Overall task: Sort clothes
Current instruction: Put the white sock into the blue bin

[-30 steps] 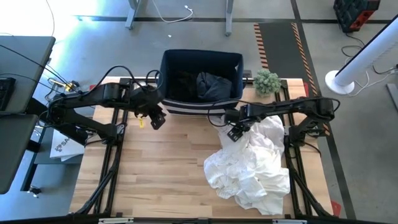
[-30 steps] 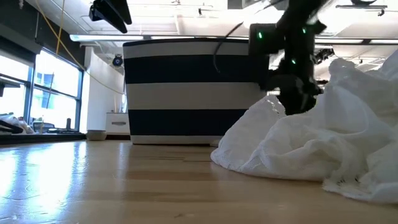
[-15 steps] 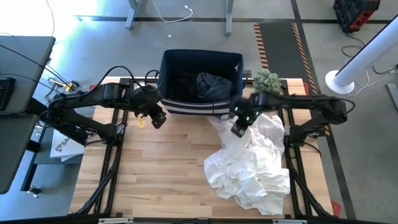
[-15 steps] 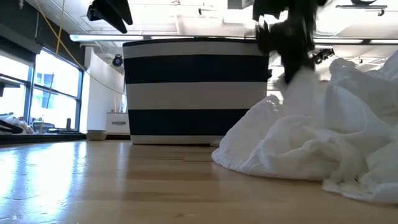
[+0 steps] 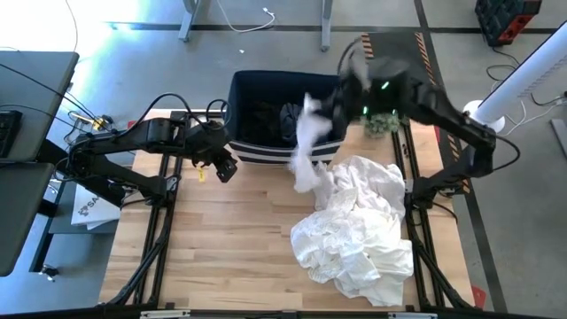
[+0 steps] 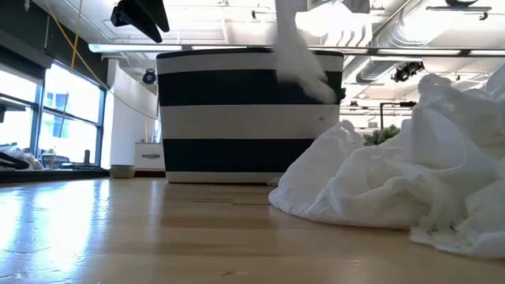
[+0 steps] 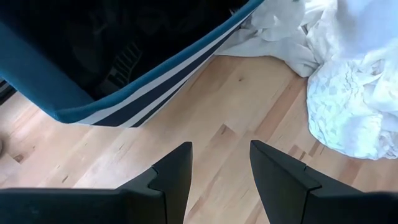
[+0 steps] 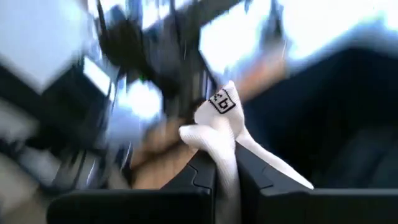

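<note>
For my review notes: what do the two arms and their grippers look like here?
Both arms are dark, jointed and slim, with black cables looping off them. The left gripper has two flat, angular dark fingers. The right arm shows a small green light near its wrist, and the right gripper has matching dark fingers.

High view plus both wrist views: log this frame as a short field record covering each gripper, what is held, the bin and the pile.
right gripper: shut on a white garment, raised over the bin's front edge
white garment: hangs down in front of the bin
left gripper: open, empty, above bare table near the bin's left front corner
bin: navy with white stripes, dark clothes inside
white pile: on the table's right side
</note>
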### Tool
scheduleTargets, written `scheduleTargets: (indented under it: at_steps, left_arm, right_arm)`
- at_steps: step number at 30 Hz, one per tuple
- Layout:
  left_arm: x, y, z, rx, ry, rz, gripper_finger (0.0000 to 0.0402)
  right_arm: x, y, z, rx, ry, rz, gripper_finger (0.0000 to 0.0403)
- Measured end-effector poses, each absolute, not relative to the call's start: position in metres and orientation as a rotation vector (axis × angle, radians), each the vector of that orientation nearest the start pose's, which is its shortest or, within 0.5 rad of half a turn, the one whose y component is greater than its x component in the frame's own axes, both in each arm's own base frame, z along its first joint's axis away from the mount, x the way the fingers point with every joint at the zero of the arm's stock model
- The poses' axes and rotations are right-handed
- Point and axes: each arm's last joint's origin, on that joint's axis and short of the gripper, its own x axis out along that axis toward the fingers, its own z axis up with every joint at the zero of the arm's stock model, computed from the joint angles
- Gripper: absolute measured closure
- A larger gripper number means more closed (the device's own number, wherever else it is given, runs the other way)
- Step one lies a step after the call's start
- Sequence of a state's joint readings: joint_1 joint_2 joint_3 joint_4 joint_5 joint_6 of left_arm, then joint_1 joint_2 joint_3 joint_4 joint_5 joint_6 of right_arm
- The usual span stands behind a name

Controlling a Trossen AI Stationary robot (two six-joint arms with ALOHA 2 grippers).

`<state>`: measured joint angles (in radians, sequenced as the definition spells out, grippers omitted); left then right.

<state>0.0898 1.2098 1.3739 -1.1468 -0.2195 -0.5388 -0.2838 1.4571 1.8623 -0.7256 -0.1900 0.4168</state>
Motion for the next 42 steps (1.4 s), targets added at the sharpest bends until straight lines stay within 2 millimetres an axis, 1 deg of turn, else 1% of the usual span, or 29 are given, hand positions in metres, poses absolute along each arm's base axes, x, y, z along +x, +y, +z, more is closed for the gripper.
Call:
scheduleTargets:
  at_steps: [3, 6, 9, 12, 16, 19, 21, 24, 27, 32, 35, 36, 39, 41, 42]
  left_arm:
    - [0.211, 0.025, 0.37, -0.429, 0.88, 0.539, 0.0243]
    - [0.211, 0.025, 0.37, -0.435, 0.879, 0.538, 0.0243]
    - [0.211, 0.025, 0.37, -0.436, 0.88, 0.537, 0.0243]
    - [0.211, 0.025, 0.37, -0.436, 0.88, 0.536, 0.0243]
    - [0.211, 0.025, 0.37, -0.437, 0.881, 0.535, 0.0243]
    - [0.211, 0.024, 0.37, -0.432, 0.88, 0.535, 0.0243]
    - [0.211, 0.023, 0.37, -0.428, 0.881, 0.533, 0.0243]
    - [0.211, 0.021, 0.37, -0.423, 0.882, 0.528, 0.0243]
    - [0.211, 0.021, 0.37, -0.421, 0.881, 0.53, 0.0243]
    - [0.211, 0.021, 0.37, -0.418, 0.879, 0.535, 0.0243]
    - [0.211, 0.021, 0.37, -0.416, 0.879, 0.537, 0.0243]
    - [0.211, 0.021, 0.37, -0.414, 0.877, 0.541, 0.0243]
    - [0.211, 0.022, 0.37, -0.411, 0.876, 0.546, 0.0243]
    - [0.211, 0.022, 0.37, -0.411, 0.876, 0.547, 0.0243]
    - [0.211, 0.022, 0.37, -0.411, 0.876, 0.547, 0.0243]
  right_arm:
    - [0.273, -0.091, 0.524, 0.372, 0.049, -0.253, 0.0389]
    - [0.275, -0.113, 0.548, 0.279, -0.118, -0.345, 0.039]
    - [0.281, -0.139, 0.554, 0.231, -0.149, -0.413, 0.0391]
    - [0.29, -0.162, 0.546, 0.239, -0.085, -0.468, 0.0391]
    - [0.3, -0.182, 0.524, 0.296, 0.052, -0.483, 0.0392]
    - [0.31, -0.19, 0.5, 0.332, 0.189, -0.502, 0.0392]
    - [0.317, -0.194, 0.48, 0.353, 0.297, -0.509, 0.0392]
    - [0.324, -0.199, 0.449, 0.378, 0.461, -0.529, 0.0392]
    - [0.326, -0.203, 0.414, 0.401, 0.635, -0.614, 0.0392]
    - [0.326, -0.207, 0.349, 0.433, 0.888, -0.718, 0.0386]
    - [0.322, -0.206, 0.318, 0.429, 0.998, -0.789, 0.0372]
    - [0.32, -0.206, 0.312, 0.416, 1.023, -0.802, 0.0364]
    - [0.317, -0.208, 0.31, 0.418, 1.032, -0.802, 0.0333]
    - [0.317, -0.21, 0.318, 0.424, 1.008, -0.801, 0.0308]
    - [0.317, -0.212, 0.327, 0.417, 0.98, -0.804, 0.0295]
